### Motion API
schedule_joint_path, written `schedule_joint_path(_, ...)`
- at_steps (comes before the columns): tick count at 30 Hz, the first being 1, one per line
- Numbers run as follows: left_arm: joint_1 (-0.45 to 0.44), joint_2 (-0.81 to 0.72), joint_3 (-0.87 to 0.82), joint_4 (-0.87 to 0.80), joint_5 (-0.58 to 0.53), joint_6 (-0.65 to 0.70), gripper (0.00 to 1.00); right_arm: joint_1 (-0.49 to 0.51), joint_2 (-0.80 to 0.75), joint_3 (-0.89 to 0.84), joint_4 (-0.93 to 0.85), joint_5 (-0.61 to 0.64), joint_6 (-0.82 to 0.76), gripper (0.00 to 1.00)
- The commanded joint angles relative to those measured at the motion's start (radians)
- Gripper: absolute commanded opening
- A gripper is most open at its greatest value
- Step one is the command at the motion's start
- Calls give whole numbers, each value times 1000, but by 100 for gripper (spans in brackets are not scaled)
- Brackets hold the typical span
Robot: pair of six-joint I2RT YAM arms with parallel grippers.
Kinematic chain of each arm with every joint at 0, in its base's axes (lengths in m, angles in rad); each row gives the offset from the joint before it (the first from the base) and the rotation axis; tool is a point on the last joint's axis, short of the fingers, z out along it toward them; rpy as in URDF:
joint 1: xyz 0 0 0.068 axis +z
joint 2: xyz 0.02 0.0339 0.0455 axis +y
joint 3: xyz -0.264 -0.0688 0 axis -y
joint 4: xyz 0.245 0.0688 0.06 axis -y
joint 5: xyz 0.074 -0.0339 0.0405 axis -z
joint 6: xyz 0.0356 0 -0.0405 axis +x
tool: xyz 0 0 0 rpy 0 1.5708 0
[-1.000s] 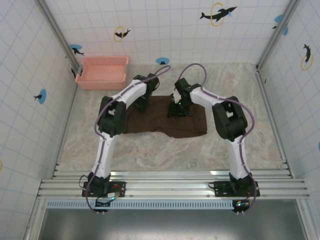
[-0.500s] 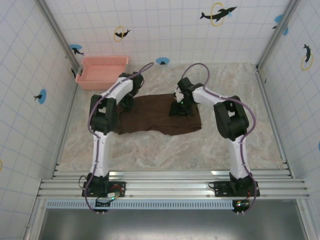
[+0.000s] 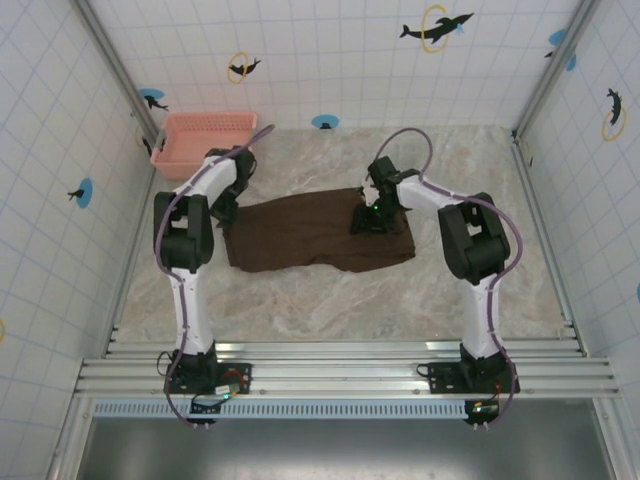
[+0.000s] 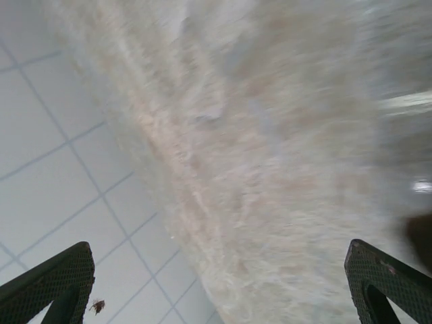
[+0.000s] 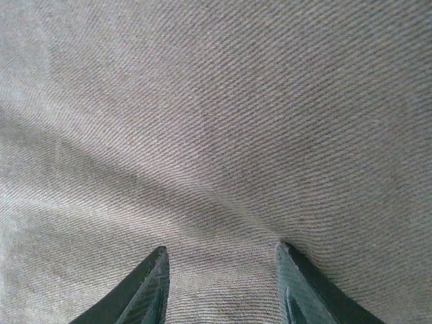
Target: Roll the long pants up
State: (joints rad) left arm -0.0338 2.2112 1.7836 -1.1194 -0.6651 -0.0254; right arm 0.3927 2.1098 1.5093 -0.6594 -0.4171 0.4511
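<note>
The pants (image 3: 315, 235) lay flat and unrolled across the middle of the table (image 3: 300, 300). The right gripper (image 3: 368, 218) stood half closed on their right part, tips resting apart on the cloth, probably to pull it taut. Farther back, the left gripper (image 3: 225, 205) hung spread wide beside the left end, near the basket (image 3: 205, 140), holding nothing.

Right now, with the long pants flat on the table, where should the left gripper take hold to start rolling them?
Pinch the short left end of the long pants, coming in low from the left. The cloth lies flat as a long strip running left to right, and the open left gripper hangs over bare table beside that end, likely the easiest edge.
</note>
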Motion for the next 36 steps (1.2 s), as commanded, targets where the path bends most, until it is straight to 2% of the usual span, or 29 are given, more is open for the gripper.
schedule_joint_path(1,16,-65,17,-26,-38,6,97,-67,-1,-92,-128,164,-12,47)
schedule_joint_path(4,15,-102,70,-69,29,-37,98,-100,-42,-135,-125,176,-18,47)
schedule_joint_path(6,-14,-148,87,-85,131,-64,98,-119,-78,-161,-119,177,-21,47)
schedule_joint_path(9,-145,-211,79,-86,253,-84,97,-134,-139,-175,-118,183,-26,48)
schedule_joint_path(12,-277,-223,74,-103,390,-221,98,-145,-198,-162,-136,215,-31,49)
schedule_joint_path(15,-352,-208,21,-24,552,-363,97,-171,-223,-142,-164,220,-50,49)
schedule_joint_path(17,-378,-163,23,-7,602,-430,98,-195,-247,-135,-168,213,-57,50)
schedule_joint_path(19,-406,-110,54,-15,617,-457,97,-213,-279,-116,-181,225,-74,52)
schedule_joint_path(23,-455,-15,108,-37,557,-488,97,-243,-302,-45,-239,250,-165,58)
schedule_joint_path(29,-458,123,202,-41,561,-565,97,-314,-319,-57,-237,244,-199,58)
schedule_joint_path(33,-458,242,287,-77,517,-574,98,-334,-320,-75,-239,255,-235,58)
schedule_joint_path(34,-490,266,304,-84,496,-570,97,-336,-317,-80,-243,260,-247,58)
schedule_joint_path(36,-489,335,393,-132,471,-551,97,-342,-316,-99,-244,273,-267,59)
